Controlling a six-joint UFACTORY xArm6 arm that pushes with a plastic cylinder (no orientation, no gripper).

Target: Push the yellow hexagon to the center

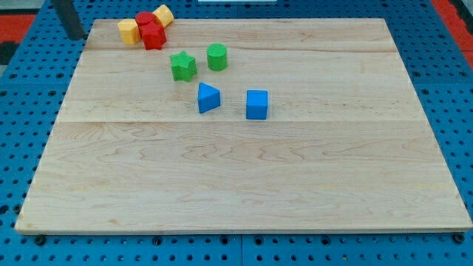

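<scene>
A yellow block (pixel 129 31) that looks like the hexagon sits near the board's top left corner, touching a red block (pixel 154 35) on its right. A second red block (pixel 146 20) lies just above, and another yellow block (pixel 163 15), whose shape is unclear, lies at the top edge. My tip (pixel 75 35) stands at the view's top left, just off the board's corner. It is left of the yellow hexagon and apart from it.
A green star (pixel 183 66) and a green cylinder (pixel 216 56) lie below the cluster. A blue triangle (pixel 208 97) and a blue cube (pixel 256 104) lie nearer the middle. The wooden board (pixel 244 192) rests on a blue pegboard.
</scene>
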